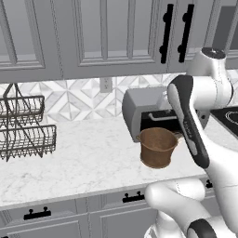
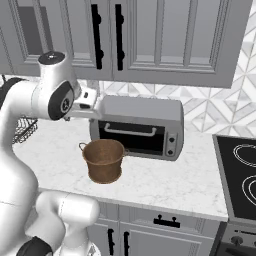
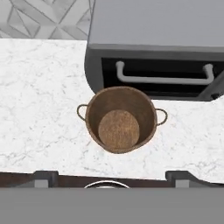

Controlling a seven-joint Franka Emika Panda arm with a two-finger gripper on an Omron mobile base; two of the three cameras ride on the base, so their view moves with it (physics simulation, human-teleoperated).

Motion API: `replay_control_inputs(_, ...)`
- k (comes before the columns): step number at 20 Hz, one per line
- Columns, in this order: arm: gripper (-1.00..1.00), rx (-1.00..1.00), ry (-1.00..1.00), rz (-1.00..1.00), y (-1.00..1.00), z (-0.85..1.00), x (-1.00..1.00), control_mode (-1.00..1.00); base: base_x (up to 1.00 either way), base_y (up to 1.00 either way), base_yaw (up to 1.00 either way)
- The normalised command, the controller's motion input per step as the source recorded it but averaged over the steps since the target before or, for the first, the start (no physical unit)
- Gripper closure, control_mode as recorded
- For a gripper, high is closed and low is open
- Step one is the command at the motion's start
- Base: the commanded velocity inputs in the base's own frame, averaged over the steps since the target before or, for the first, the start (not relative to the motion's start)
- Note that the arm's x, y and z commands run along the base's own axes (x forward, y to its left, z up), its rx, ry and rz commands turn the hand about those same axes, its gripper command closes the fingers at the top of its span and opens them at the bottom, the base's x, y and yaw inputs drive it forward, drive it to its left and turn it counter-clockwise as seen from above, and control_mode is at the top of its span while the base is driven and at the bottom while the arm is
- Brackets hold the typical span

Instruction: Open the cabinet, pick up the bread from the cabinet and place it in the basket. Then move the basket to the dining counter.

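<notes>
Right now I see basket (image 3: 121,119) upright on marble table (image 1: 69,158), just in front of grey toaster oven (image 2: 140,125), near table's front edge, nothing inside it. Cabinet (image 1: 107,32) above, doors shut, black bar handles (image 1: 166,33) side by side. My fingers (image 3: 113,177) spread wide, holding nothing, poised above basket. Wire rack (image 1: 23,128) far left on table; cooktop (image 2: 242,175) at right.
</notes>
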Motion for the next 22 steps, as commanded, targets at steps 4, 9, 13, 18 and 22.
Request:
replay_control_inputs(4,-1.0,0.06,-0.45,0.0,-0.33,0.93,-0.18,-1.0,0.0,0.0,0.0)
replay_control_inputs(9,-1.0,0.05,-0.53,0.0,-0.24,0.67,0.0,-1.0,0.0,0.0,0.0)
replay_control_inputs(13,-1.0,0.04,-0.57,0.0,-0.04,0.47,-0.06,-1.0,0.0,0.0,0.0)
replay_control_inputs(18,-1.0,0.04,-0.48,0.0,0.0,0.47,-0.25,-1.0,0.0,0.0,0.0)
replay_control_inputs(22,-1.0,0.01,-0.31,-0.01,-0.04,0.4,-0.02,-1.0,0.0,0.0,0.0)
